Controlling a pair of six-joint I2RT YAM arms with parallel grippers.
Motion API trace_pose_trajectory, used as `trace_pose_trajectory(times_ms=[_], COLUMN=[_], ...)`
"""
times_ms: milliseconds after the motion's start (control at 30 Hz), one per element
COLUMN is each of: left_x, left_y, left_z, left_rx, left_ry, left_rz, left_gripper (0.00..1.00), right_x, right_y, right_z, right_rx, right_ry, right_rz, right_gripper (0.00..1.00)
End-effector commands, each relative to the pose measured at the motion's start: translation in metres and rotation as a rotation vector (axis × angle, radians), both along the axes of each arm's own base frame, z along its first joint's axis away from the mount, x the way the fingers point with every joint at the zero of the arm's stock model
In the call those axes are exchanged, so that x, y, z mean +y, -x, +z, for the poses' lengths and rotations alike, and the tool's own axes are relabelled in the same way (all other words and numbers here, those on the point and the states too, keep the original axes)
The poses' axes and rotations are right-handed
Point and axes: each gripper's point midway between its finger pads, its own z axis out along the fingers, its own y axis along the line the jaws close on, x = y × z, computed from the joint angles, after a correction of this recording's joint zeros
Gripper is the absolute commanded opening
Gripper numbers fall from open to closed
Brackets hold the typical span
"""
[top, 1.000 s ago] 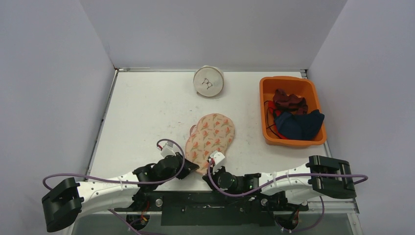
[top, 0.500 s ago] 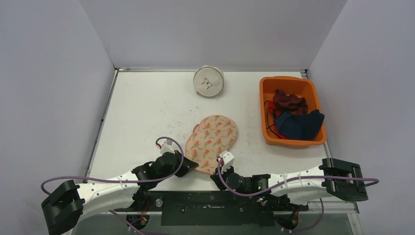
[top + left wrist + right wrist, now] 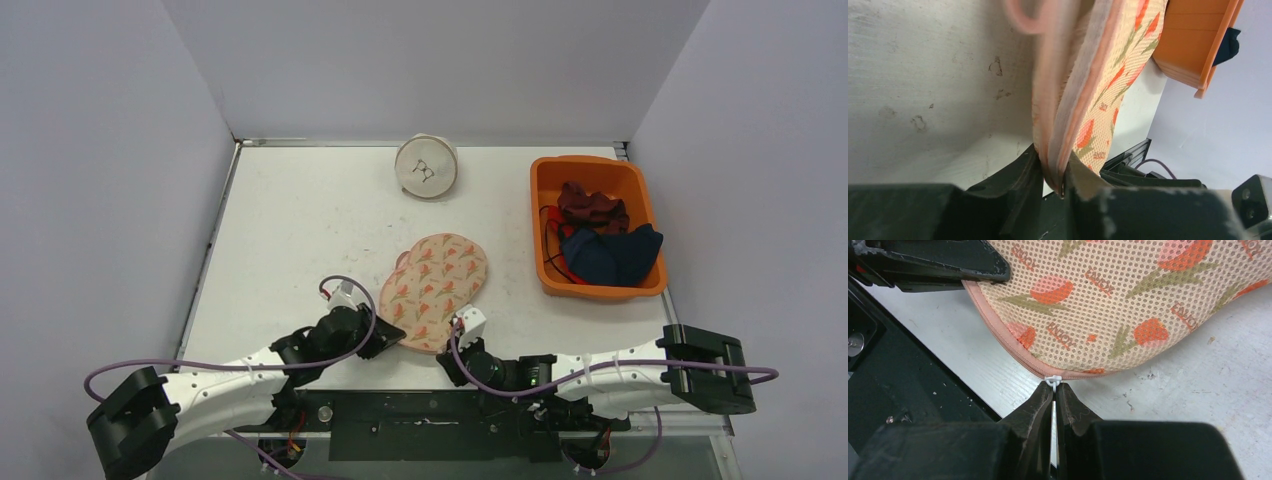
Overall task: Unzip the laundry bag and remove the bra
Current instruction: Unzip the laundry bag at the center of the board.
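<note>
- Since a second ago the peach tulip-print mesh laundry bag [image 3: 440, 290] has slid a little right and turned, and the right arm has swung right with it.
- Bag lies near the table's near edge, about mid-width; its near end sits just by that edge.
- White table [image 3: 290, 230] is bare to the left and beyond the bag; the near side is tight against the black base rail [image 3: 430, 408].
- Orange plastic tub [image 3: 546, 275] with dark clothes [image 3: 605, 250] stands to the right, apart from the bag. Round white mesh pouch [image 3: 426, 166] sits at the far edge, well apart.
- Long axis runs near-left to far-right, with the far rounded end toward the tub.
- Left gripper [image 3: 1053, 172] is clenched on the bag's near-left seam, with that edge lifted on its side.
- Right gripper [image 3: 1054, 390] is pinched on the small white zipper pull [image 3: 1053, 380] at the near rim.
</note>
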Motion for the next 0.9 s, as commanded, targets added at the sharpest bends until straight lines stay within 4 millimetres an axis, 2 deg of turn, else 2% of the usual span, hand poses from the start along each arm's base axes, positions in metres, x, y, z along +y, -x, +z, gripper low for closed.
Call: trace_pose_trajectory(times_ms=[0,100,200,267,400,533,600,700,867], left_x=[-0.001,-0.007,-0.014,-0.021,-0.033,-0.035,-0.033,-0.028,-0.017], left_y=[-0.012,-0.01,-0.003,0.003,0.011,0.011,0.009,0.004,-0.001], left_z=[0.009,0.015,0.023,0.031,0.037,0.033,0.031,0.029,0.025], left_rx=[-0.06,-0.066,-0.081,-0.098,-0.107,-0.098,-0.101,-0.102,-0.105], left_ry=[0.009,0.027,0.051,0.068,0.078,0.064,0.058,0.039,-0.012], left_rz=[0.01,-0.014,-0.041,-0.062,-0.106,-0.107,-0.089,-0.054,-0.009], left_gripper=[0.33,0.62,0.81,0.87,0.87,0.81,0.68,0.41,0.27], right_x=[-0.007,0.0,0.011,0.019,0.036,0.05,0.055,0.058,0.057], right_y=[-0.007,-0.005,-0.004,-0.003,-0.002,-0.002,-0.002,-0.001,0.002], right_z=[-0.002,0.003,0.011,0.015,0.021,0.029,0.033,0.037,0.039], right_rx=[-0.003,0.001,-0.001,-0.004,-0.011,-0.021,-0.025,-0.017,0.011], right_ry=[0.003,-0.023,-0.041,-0.043,-0.043,-0.05,-0.051,-0.051,-0.036], right_rz=[-0.045,-0.027,-0.001,0.02,0.052,0.081,0.09,0.096,0.091], right_gripper=[0.05,0.05,0.05,0.05,0.05,0.05,0.05,0.05,0.05])
